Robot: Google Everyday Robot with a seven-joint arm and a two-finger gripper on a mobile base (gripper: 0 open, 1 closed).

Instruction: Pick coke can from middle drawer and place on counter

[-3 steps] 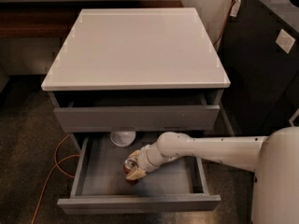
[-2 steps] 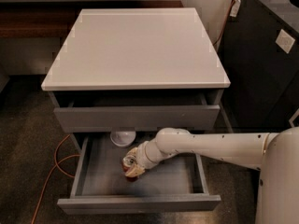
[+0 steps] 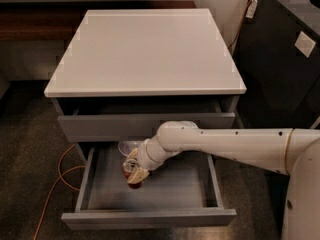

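Note:
The middle drawer [image 3: 150, 218] is pulled out wide under the cabinet. My gripper [image 3: 133, 175] reaches down into its left part on the white arm that comes in from the right. It is shut on the coke can [image 3: 131, 171], a small dark-red can that shows between the fingers, tilted and above the drawer floor. The counter [image 3: 150, 54] is the light-grey top slab above.
A white bowl [image 3: 127, 146] sits at the back left of the drawer, partly behind my wrist. The top drawer [image 3: 100, 126] stands slightly ajar above my arm. An orange cable [image 3: 60, 176] lies on the floor at left. A black cabinet [image 3: 280, 59] stands at right.
My gripper has moved up and slightly left inside the drawer, and the coke can has moved with it. The arm has swung further left.

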